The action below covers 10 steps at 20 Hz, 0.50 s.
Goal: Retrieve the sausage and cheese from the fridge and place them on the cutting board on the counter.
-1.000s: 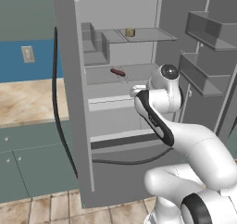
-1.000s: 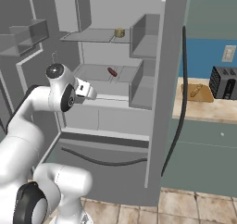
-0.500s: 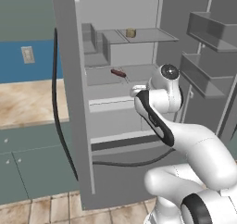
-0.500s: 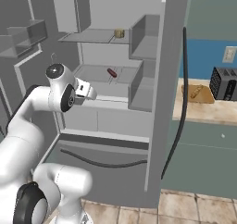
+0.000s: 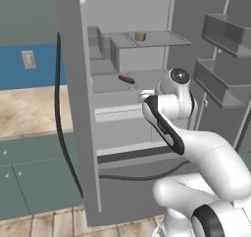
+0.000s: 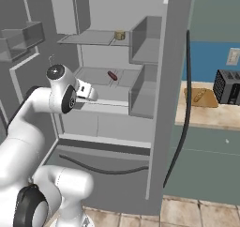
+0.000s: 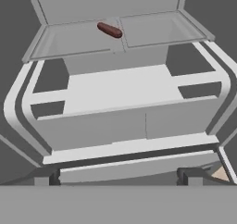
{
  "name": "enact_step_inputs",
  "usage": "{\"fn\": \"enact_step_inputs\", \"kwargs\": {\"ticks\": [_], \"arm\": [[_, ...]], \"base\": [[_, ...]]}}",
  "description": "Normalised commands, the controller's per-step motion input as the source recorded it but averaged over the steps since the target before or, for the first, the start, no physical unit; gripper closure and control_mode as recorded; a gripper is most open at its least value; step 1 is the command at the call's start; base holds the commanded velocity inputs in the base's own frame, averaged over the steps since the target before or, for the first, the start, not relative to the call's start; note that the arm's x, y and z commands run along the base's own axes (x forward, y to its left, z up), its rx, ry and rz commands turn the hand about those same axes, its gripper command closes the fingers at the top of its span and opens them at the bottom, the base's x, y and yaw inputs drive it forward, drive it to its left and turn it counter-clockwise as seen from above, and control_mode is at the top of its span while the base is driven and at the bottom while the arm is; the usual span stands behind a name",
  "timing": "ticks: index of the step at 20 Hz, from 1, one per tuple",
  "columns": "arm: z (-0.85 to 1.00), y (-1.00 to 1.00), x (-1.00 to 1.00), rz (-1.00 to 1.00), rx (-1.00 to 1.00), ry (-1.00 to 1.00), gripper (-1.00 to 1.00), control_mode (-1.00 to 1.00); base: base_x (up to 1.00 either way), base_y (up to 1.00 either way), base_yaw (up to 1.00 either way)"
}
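Note:
The fridge (image 5: 73, 108) stands with its doors swung wide. On its middle shelf lies the sausage (image 5: 126, 79) (image 6: 112, 75) (image 7: 109, 30), a slim dark red link. A small tan cheese (image 5: 140, 35) (image 6: 120, 35) sits one shelf higher. My gripper (image 5: 147, 93) (image 6: 91, 94) (image 7: 119, 176) hovers in front of the middle shelf, below and short of the sausage. It is open, with the fingertips (image 7: 192, 174) far apart and nothing between them. The cutting board (image 6: 191, 99) rests on the counter (image 6: 206, 117) to the right of the fridge.
A pale yellowish stick (image 6: 198, 96) lies on the board, and a black-and-silver toaster (image 6: 228, 87) stands just right of it. Door bins (image 5: 223, 84) (image 6: 21, 38) jut out beside the arm. Grey bins on the right door stand in front of the shelves' right side. A dark handle (image 6: 183, 109) runs down the door edge.

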Motion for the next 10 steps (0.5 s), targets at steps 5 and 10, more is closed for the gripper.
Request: {"fn": "enact_step_inputs", "kwargs": {"ticks": [5,10], "arm": [[0.0,0.0,0.0,0.0,0.0,0.0,-1.0,1.0],[0.0,0.0,0.0,0.0,0.0,0.0,-1.0,1.0]], "base": [[0.44,0.0,0.0],[0.47,0.0,0.0]]}}
